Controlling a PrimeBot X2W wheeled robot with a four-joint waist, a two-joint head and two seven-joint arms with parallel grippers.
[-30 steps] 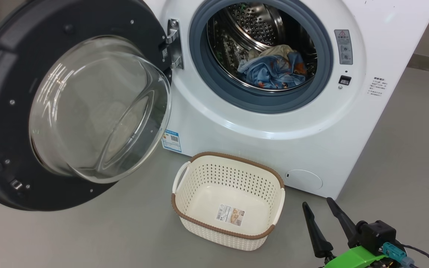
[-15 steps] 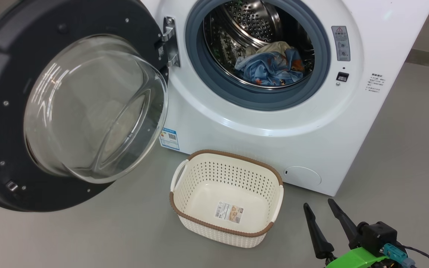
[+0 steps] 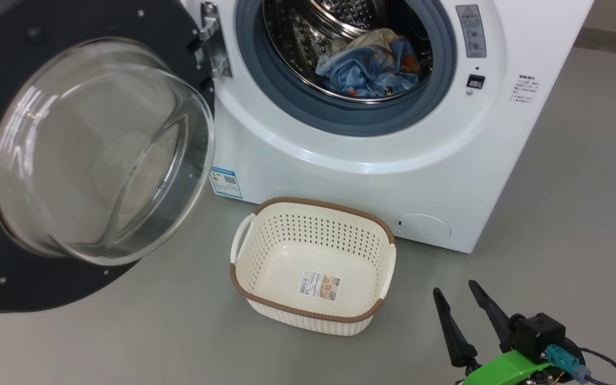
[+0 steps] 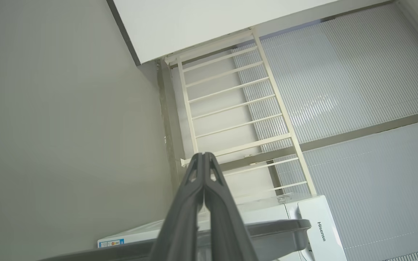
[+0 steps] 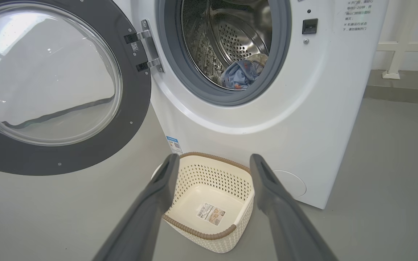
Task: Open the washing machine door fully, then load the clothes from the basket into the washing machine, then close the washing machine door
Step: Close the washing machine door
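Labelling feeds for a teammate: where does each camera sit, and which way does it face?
Head view: on the head, looking down at the white front-loading washing machine, its open black-rimmed glass door and the cream perforated basket; right claw.
Left wrist view: on the left wrist, looking past the machine at a white barred railing; shut left claw.
Right wrist view: on the right wrist, low, facing the machine; open right claw.
Shared by head and right wrist: door, basket, blue clothes.

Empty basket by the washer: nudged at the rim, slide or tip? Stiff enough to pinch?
Probably light: the basket is empty, thin perforated plastic. Wide and low on a smooth floor, it likely slides rather than tips. The wall may flex under a pinch; the brown rim looks firmer.
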